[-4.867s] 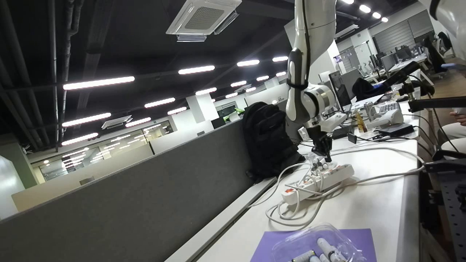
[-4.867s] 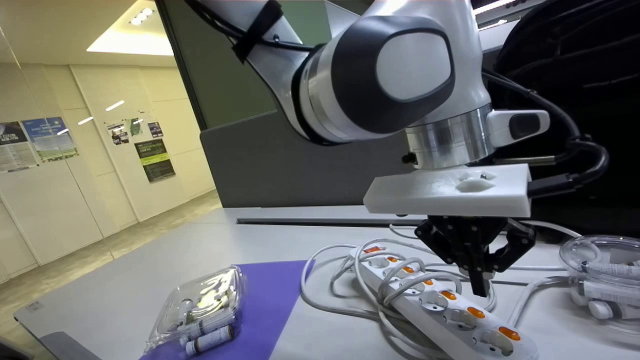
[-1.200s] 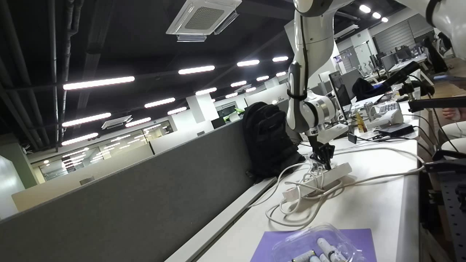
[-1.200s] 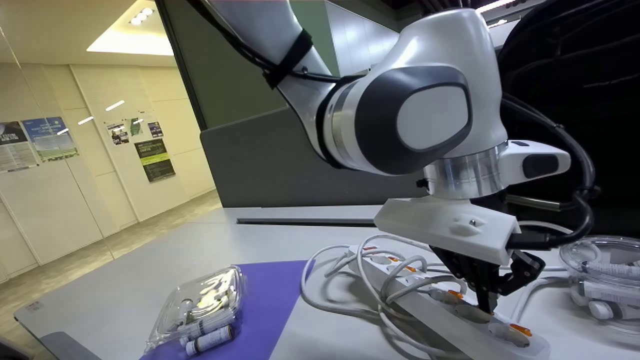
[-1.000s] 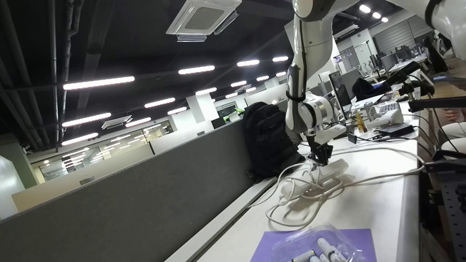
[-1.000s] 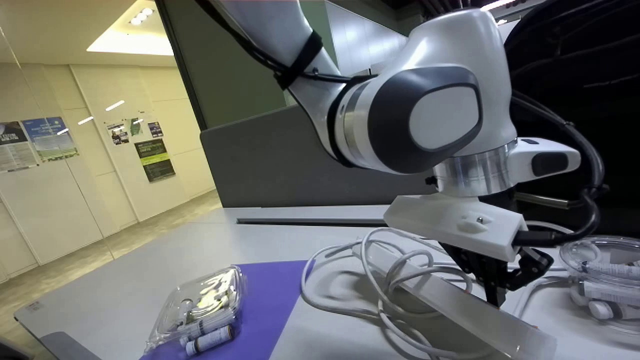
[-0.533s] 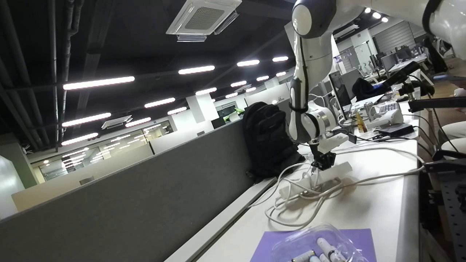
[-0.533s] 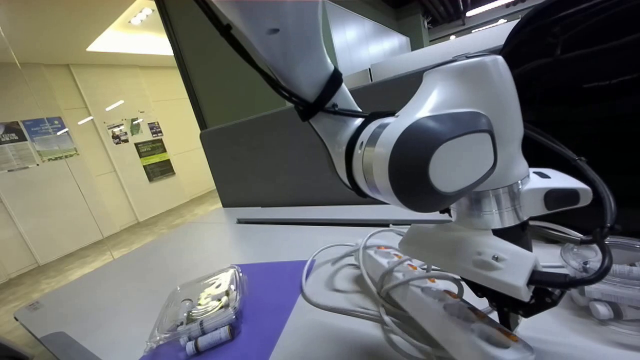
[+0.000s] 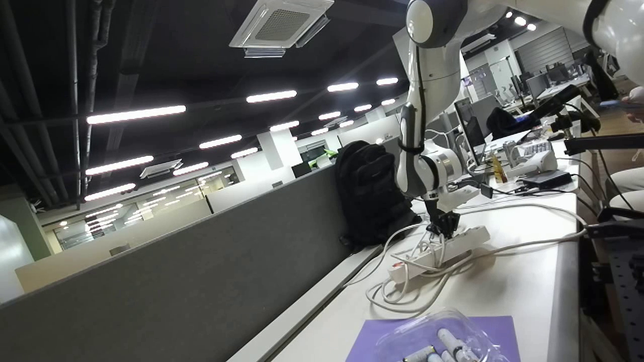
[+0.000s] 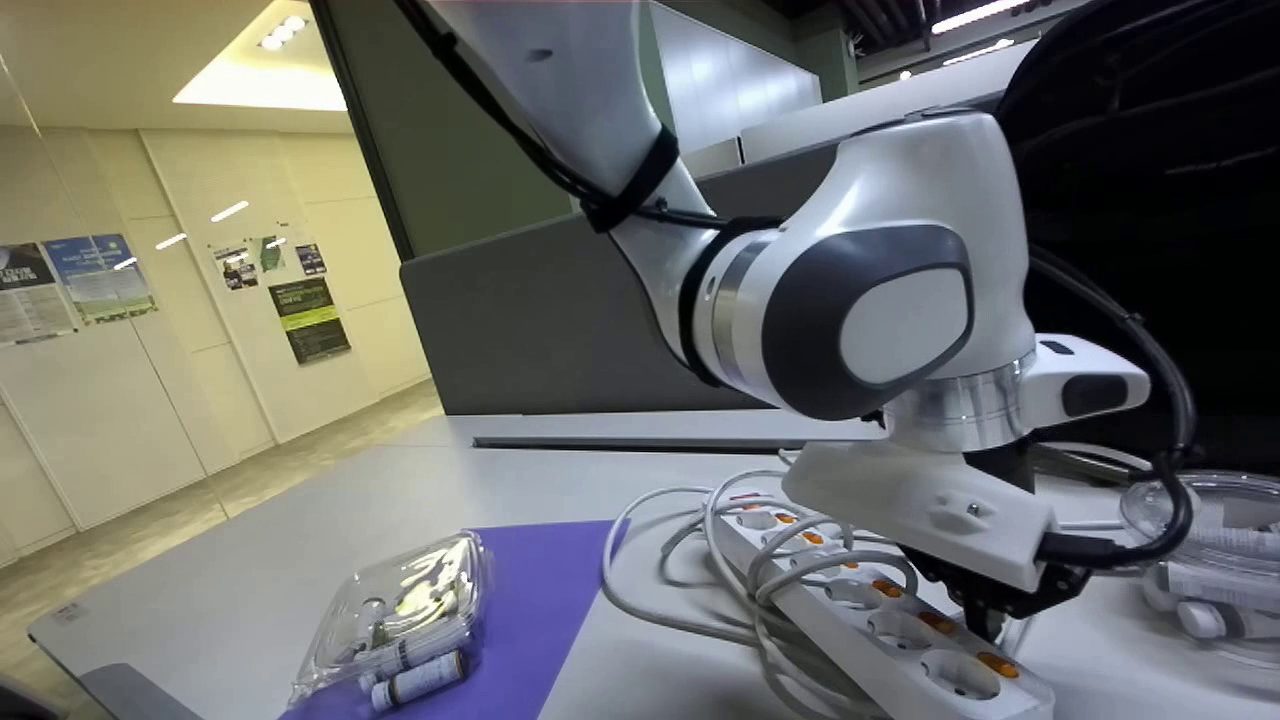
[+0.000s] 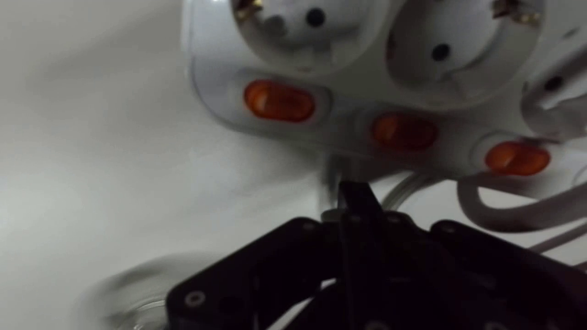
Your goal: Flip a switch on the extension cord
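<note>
The long white plastic power strip (image 10: 872,613) has rolled back from its tilt and lies face-up on the white desk (image 10: 480,490). The black two-finger gripper (image 11: 354,188), fingers pressed together, stands beside the strip's switch-side edge. No flip is confirmable; realignment over an orange oval switch (image 11: 279,101) is probably required.

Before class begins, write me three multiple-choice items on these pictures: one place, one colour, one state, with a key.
1. Relative to the purple sheet, the clear box lies:
A. underneath
B. apart
C. on top

2. The switches on the extension cord are:
A. orange
B. green
C. blue

3. The white cable lies:
A. on a reel
B. in loops
C. straight

1 C: purple shows beneath it in both exterior views.
2 A: the wrist view shows them orange.
3 B: it curls across the extension cord in both exterior views.
</note>
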You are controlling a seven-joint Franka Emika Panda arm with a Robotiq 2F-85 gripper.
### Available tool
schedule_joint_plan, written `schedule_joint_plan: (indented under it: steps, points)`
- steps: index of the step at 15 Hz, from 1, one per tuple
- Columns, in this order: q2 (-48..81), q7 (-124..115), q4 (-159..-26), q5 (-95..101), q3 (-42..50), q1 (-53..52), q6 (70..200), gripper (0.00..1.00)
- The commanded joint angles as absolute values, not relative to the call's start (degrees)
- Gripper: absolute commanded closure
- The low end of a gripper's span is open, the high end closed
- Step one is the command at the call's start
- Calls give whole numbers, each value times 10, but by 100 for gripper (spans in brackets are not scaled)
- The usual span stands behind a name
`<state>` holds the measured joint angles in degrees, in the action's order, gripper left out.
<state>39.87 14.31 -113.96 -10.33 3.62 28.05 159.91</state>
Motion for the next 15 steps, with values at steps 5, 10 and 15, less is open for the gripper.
schedule_joint_plan:
  steps: [5, 10, 15]
  points:
    - [277, 137, -1224, -95, 39, 262, 1588, 100]
    - [207, 90, -1263, -53, 110, 212, 1559, 100]
    - [227, 66, -1266, -34, 134, 192, 1555, 100]
